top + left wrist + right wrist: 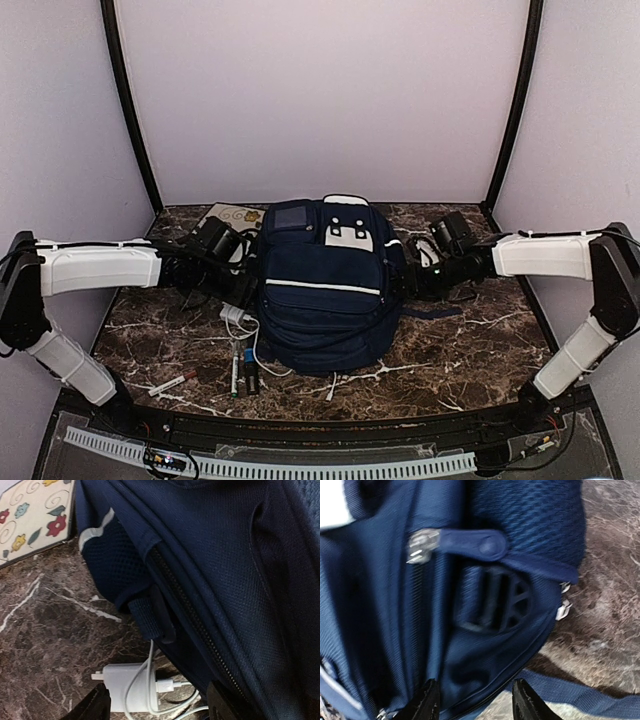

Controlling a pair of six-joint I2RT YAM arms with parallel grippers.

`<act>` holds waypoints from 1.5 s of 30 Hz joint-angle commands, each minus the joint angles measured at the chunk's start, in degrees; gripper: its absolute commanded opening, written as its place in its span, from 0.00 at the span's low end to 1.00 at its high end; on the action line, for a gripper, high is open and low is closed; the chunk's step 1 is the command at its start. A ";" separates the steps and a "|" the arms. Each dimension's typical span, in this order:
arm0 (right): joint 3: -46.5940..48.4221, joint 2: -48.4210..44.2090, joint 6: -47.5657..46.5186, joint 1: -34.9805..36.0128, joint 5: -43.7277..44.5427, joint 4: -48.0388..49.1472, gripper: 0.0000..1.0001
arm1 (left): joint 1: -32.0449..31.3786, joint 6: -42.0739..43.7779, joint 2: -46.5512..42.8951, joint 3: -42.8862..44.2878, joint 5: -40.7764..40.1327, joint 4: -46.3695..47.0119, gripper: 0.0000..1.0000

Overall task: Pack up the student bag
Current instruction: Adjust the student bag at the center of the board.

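the bag [325, 290] lies flat in the middle of the marble table [480, 340], its top toward the back and its bottom edge short of the front rim. the left gripper [240, 280] sits at the bag's left edge and the right gripper [408, 280] at its right edge, so both sides are hemmed in.

in the left wrist view the left gripper [156, 707] is spread and holds nothing. its tips straddle a white charger [132, 687], whose cable [150, 660] runs up under the bag's side. a flowered card [30, 520] lies in the upper left, just beside the bag's corner.

in the right wrist view the right gripper [475, 702] is spread too, with the bag's edge between its tips; whether they press it i cannot tell. a strap [580, 692] trails over the marble at lower right.

in the top view, markers [240, 372] crowd the lower left near the charger. marble to the lower right of the bag shows bare.
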 commanded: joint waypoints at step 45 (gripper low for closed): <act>19.94 0.98 2.92 -6.67 -4.86 -13.73 0.33 | 5.04 7.57 3.72 8.64 37.33 20.28 0.68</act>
